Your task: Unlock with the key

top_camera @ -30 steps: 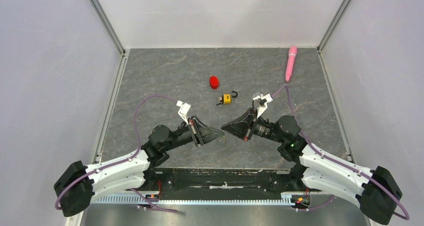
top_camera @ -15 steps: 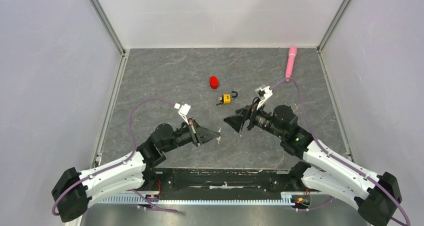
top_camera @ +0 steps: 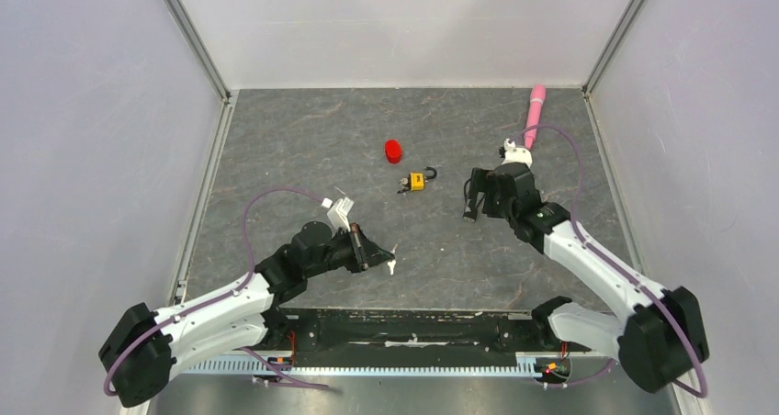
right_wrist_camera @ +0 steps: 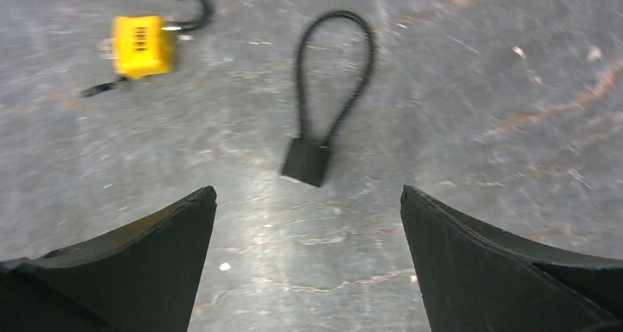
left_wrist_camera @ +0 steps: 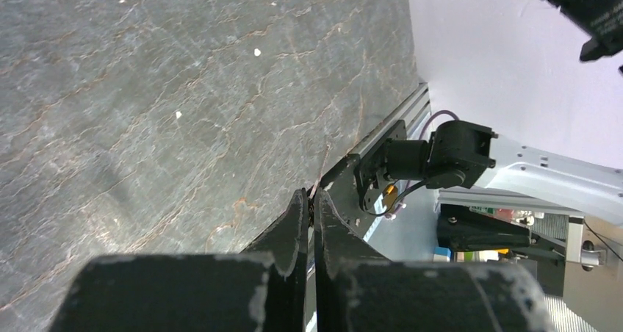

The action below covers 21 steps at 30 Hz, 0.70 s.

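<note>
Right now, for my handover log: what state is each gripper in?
Left gripper: closed on the key.
Right gripper: open, empty.

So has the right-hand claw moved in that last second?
Yes. The right gripper has swung right and toward the far wall: it was nearer than the yellow padlock, and now sits level with it, on its right.

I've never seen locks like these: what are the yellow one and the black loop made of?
The yellow padlock looks like painted or plastic-coated metal, matt yellow; its open shackle is dark with bright bare-metal tips. The black loop lock seems a rubber- or plastic-sheathed cable, since it bends smoothly, ending in a matt black block, metal or plastic.
</note>
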Available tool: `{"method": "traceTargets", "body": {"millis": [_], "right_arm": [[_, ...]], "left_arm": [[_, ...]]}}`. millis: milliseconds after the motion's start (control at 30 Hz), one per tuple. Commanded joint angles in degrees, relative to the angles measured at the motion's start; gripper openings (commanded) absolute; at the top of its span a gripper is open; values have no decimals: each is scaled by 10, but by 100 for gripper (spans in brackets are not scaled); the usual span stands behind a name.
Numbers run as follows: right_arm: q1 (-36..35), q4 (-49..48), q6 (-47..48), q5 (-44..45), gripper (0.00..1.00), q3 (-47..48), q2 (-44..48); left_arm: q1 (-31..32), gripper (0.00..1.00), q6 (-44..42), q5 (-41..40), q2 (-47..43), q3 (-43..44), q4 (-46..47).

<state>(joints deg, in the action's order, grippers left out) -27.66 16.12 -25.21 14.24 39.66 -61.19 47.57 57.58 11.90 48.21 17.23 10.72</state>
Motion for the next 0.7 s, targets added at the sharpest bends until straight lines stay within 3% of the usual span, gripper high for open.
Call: {"method": "traceTargets", "body": {"millis": [0, 167, 367, 467, 667], "right_arm": [[50, 47, -5, 15, 98, 58, -62], [61, 49, -2, -8, 93, 103, -155], [70, 61, -26, -16, 80, 138, -254], [75, 63, -39, -30, 73, 147, -279], [76, 52, -30, -75, 68, 158, -303]], "left_arm": [[-5, 2, -7, -1, 10, 20, -13], [-5, 2, -8, 2, 23, 19, -9], [-6, 2, -9, 7, 35, 21, -4], [-6, 2, -12, 9, 39, 23, -3], [-9, 2, -15, 15, 55, 25, 3]]}}
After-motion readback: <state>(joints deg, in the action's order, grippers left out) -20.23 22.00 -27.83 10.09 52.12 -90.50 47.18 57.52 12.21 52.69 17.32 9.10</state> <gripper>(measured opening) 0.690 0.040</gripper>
